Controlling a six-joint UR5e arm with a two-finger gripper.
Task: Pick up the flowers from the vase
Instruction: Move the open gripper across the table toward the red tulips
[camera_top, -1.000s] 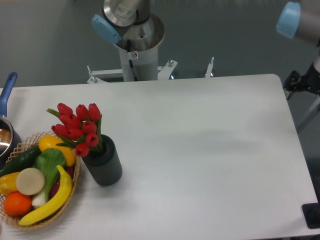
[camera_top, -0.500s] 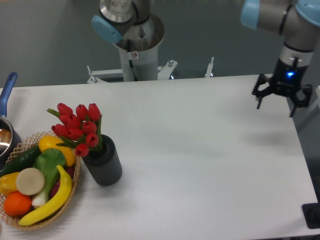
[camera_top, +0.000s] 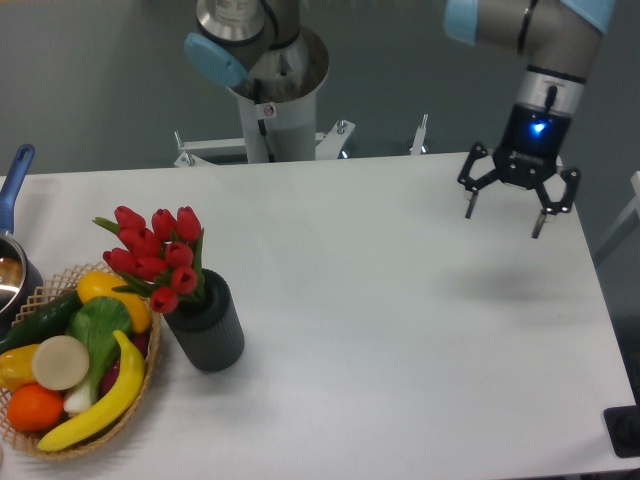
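Your gripper (camera_top: 503, 212), fingers spread and holding nothing, has swung in over the table's far right since a moment ago, so the flowers (camera_top: 155, 252) in the vase (camera_top: 205, 327) remain well off toward the opposite side, approach barely begun.

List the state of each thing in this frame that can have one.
tool: open, empty, hanging above the table's far right part.
tulips: standing in the vase, not grasped.
vase: upright on the table, beside the basket.
wicker basket: filled with fruit and vegetables.
pot: at the left edge, mostly cut off; contents cannot be told.
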